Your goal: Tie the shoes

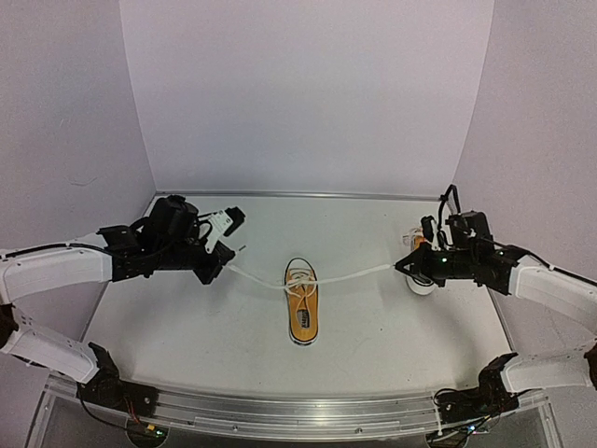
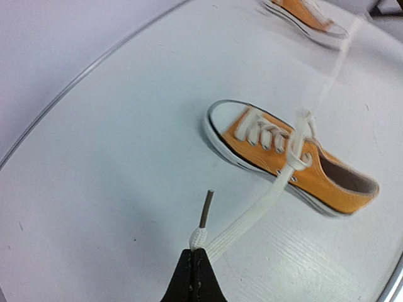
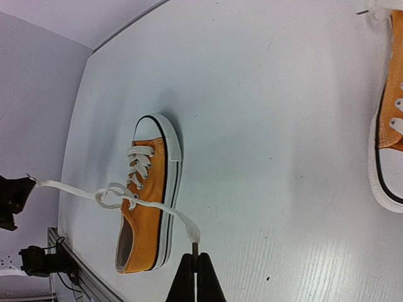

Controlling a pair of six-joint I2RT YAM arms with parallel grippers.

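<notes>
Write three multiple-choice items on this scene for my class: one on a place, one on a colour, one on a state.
1. Where is the second shoe?
A. At the right side of the table, by the right gripper.
B. Beside the left arm's base.
C. Off the edge, on the metal rail.

2. What colour is the canvas of the shoes?
A. Blue.
B. Orange.
C. Black.

3. How do the left gripper and the right gripper stand?
A. Both open.
B. Left open, right shut.
C. Both shut, each on one lace end of the middle shoe.

Answers:
1 A, the top view shows it next to the right gripper.
2 B, orange sides show in every view.
3 C, each wrist view shows closed fingers pinching a lace tip.
</notes>
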